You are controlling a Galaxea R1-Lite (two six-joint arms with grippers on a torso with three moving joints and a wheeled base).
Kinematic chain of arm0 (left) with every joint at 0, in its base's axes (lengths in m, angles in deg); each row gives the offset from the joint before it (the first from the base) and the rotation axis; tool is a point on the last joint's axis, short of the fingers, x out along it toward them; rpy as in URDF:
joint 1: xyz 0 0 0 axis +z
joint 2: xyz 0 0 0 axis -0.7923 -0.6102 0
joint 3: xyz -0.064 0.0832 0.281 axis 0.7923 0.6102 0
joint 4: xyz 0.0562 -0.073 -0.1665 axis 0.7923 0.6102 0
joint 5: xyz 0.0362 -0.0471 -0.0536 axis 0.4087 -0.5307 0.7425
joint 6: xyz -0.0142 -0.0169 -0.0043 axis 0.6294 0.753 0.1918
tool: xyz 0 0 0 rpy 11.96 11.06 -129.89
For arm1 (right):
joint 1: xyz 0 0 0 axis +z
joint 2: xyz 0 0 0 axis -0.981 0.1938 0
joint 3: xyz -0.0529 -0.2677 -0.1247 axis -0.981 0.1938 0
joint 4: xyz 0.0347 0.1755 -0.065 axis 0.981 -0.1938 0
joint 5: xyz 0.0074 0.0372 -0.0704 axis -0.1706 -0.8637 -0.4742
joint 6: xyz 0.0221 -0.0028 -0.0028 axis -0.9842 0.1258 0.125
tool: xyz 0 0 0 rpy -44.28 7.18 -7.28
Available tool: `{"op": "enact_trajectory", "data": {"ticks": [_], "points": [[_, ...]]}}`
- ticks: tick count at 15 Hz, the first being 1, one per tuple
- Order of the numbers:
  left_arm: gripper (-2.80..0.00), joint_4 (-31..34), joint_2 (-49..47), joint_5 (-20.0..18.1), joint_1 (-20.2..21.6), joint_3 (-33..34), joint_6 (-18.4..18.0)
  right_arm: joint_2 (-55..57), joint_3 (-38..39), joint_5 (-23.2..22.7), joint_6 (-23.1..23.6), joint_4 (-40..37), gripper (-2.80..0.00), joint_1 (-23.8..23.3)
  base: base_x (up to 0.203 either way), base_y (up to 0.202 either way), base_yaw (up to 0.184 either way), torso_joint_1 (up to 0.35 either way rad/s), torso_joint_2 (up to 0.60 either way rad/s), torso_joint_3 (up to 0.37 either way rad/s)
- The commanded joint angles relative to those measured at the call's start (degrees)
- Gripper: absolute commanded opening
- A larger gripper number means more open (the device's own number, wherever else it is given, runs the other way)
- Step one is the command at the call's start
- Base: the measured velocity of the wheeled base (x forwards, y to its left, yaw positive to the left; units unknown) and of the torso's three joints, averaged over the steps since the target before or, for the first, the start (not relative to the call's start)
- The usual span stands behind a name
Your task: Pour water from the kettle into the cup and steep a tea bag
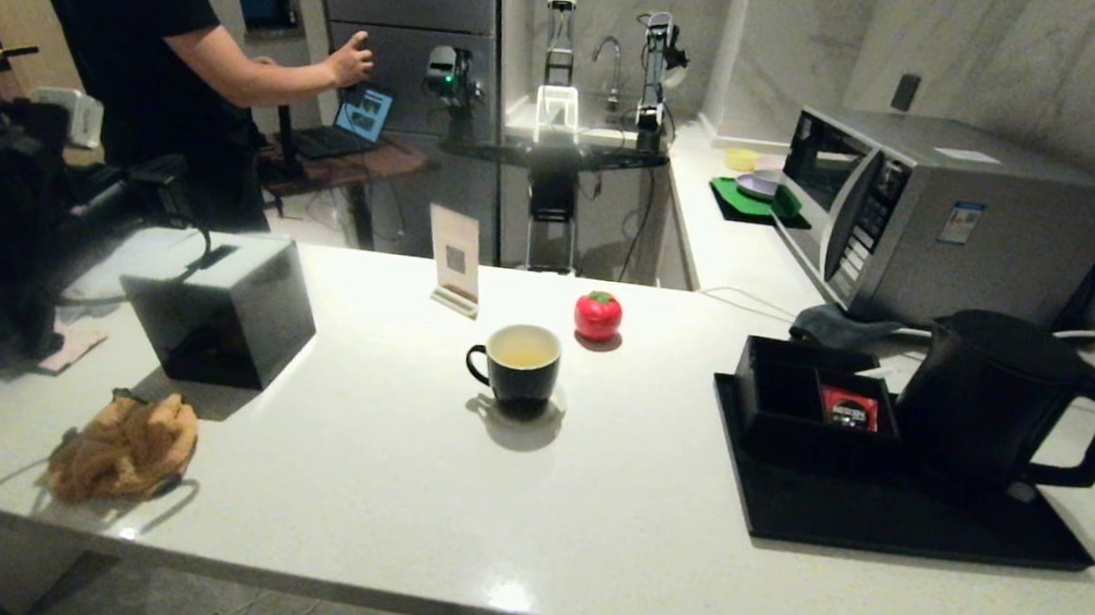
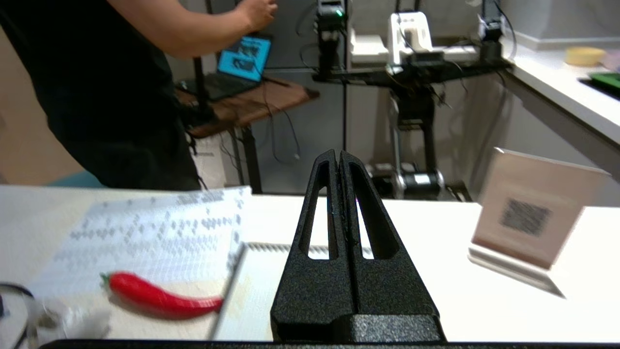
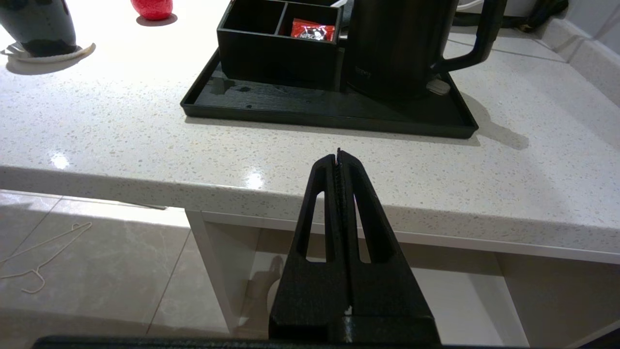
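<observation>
The black cup point(image 1: 520, 380) stands mid-counter on a coaster, holding pale yellowish water point(image 1: 524, 347). The black kettle point(image 1: 982, 390) stands upright on a black tray point(image 1: 888, 526) at the right, handle pointing right. The right wrist view shows the kettle point(image 3: 397, 43) and the cup point(image 3: 38, 24). My right gripper point(image 3: 338, 152) is shut and empty, held before the counter's front edge, well short of the tray point(image 3: 315, 109). My left gripper point(image 2: 339, 155) is shut and empty above the counter's far left. My left arm point(image 1: 3, 225) is a dark shape there.
A black compartment box point(image 1: 778, 420) with a red sachet point(image 1: 847, 407) sits beside the kettle. Also here: a red tomato-shaped object point(image 1: 598, 314), QR sign point(image 1: 455, 258), black cube point(image 1: 226, 312), brown cloth point(image 1: 127, 448), microwave point(image 1: 928, 219), person point(image 1: 132, 36), red chili point(image 2: 160, 298).
</observation>
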Motion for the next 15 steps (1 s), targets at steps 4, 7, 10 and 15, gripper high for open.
{"op": "enact_trajectory", "data": {"ticks": [4,7,10,15], "points": [[-2.80,-0.2,12.6,-0.1,-1.1,14.4,0.1,0.1,0.0,0.0,0.1,0.0,-2.80,0.0,0.000,0.000,0.000,0.000,0.00,0.000],[-2.80,-0.1,23.5,-0.2,-1.4,27.1,0.1,0.1,0.1,0.0,0.1,0.0,-2.80,0.0,0.000,0.000,0.000,0.000,0.00,0.000],[-2.80,-0.1,35.6,-0.3,-2.0,44.1,0.0,0.1,0.1,0.0,0.1,0.0,-2.80,0.0,0.000,0.000,0.000,0.000,0.00,0.000],[-2.80,11.4,64.3,-0.6,-3.7,59.0,-0.3,0.1,0.1,0.0,0.1,0.0,-2.80,0.0,0.000,0.000,0.000,0.000,0.00,0.000]]}}
